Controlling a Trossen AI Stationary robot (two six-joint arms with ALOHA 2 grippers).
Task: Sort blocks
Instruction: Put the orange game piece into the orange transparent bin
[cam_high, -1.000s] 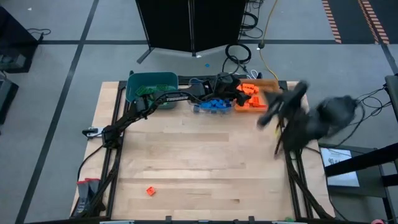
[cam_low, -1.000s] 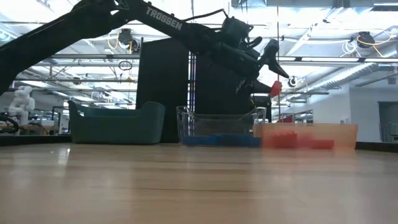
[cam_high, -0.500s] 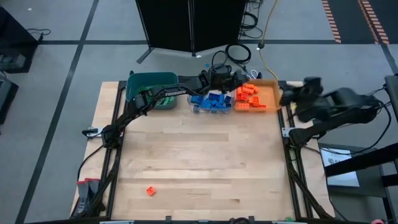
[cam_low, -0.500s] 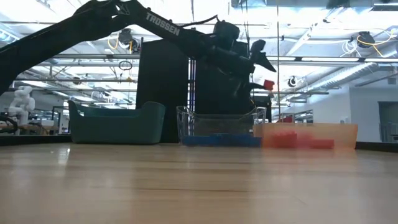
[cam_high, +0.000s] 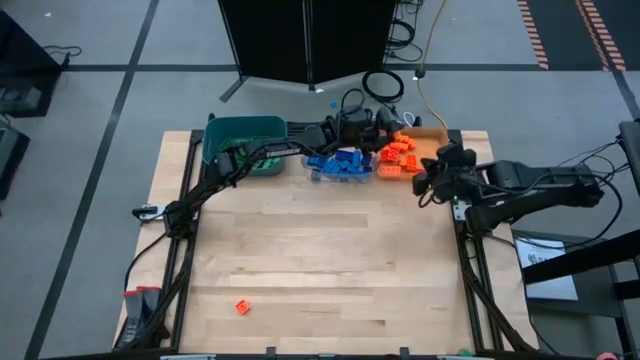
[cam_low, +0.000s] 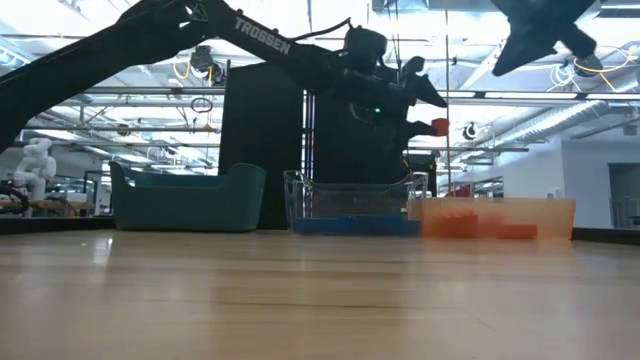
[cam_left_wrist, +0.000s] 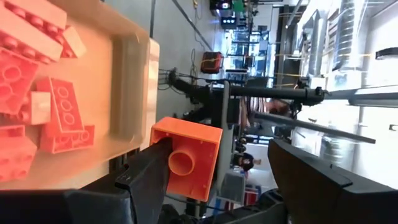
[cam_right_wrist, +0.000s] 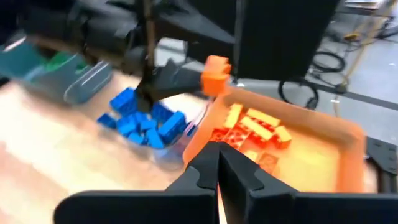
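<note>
My left gripper (cam_low: 435, 112) hangs open above the orange bin (cam_high: 432, 150) at the table's far edge, with one orange-red block (cam_left_wrist: 186, 165) at one finger. That bin holds several orange-red blocks (cam_left_wrist: 37, 118). Blue blocks (cam_high: 338, 163) lie in the clear bin (cam_low: 350, 200), and green ones in the teal bin (cam_high: 245, 135). One loose orange-red block (cam_high: 241, 307) lies on the table near its front left. My right gripper (cam_right_wrist: 217, 163) is shut with nothing in it, near the table's right edge (cam_high: 428, 186). My left gripper touches the orange-red block with one finger only (cam_left_wrist: 152, 168). The block's side (cam_left_wrist: 163, 149) sits against that finger's inner face near the tip, its hollow underside toward the wrist camera. The other finger (cam_left_wrist: 311, 180) stands clear of it. The fingers reach out about level and the block hangs above the orange bin.
The three bins stand in a row along the far edge, teal, clear, orange from left to right. A black cabinet (cam_high: 305, 40) and cables (cam_high: 385, 85) lie behind them. The wooden table (cam_high: 320, 260) in front of the bins carries only the loose block.
My left gripper has rolled about its own line over the orange bin, its fingers just as wide apart, and the block has stayed at one finger. My right arm has swung in by the table's right edge and come down, its shut gripper now toward the orange bin.
</note>
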